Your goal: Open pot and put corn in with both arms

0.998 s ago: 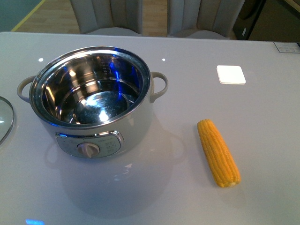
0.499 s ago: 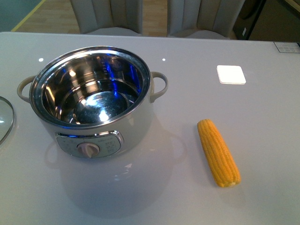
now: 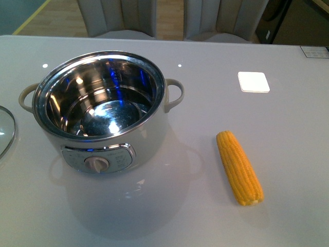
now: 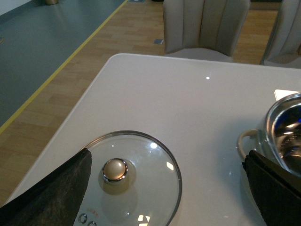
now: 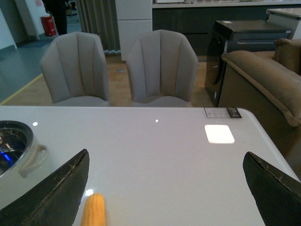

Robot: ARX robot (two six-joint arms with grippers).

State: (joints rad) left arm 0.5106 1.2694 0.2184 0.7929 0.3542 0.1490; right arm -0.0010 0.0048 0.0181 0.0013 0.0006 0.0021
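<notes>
The cream-white pot (image 3: 118, 141) stands open at the left of the table, its steel bowl empty, dial facing me. Its glass lid (image 4: 141, 188) with a metal knob lies flat on the table left of the pot; only the lid's edge (image 3: 5, 131) shows in the front view. The corn (image 3: 239, 167) lies on the table right of the pot. My left gripper (image 4: 169, 188) is open above the lid, with the pot's handle (image 4: 245, 143) beside it. My right gripper (image 5: 167, 193) is open above the table, with the corn's tip (image 5: 93, 211) near one finger. Neither arm shows in the front view.
A white square pad (image 3: 253, 82) lies at the back right of the table. Two grey chairs (image 5: 117, 70) stand behind the far edge. A brown sofa (image 5: 268, 80) is to the right. The table's left corner (image 4: 113, 59) is near the lid.
</notes>
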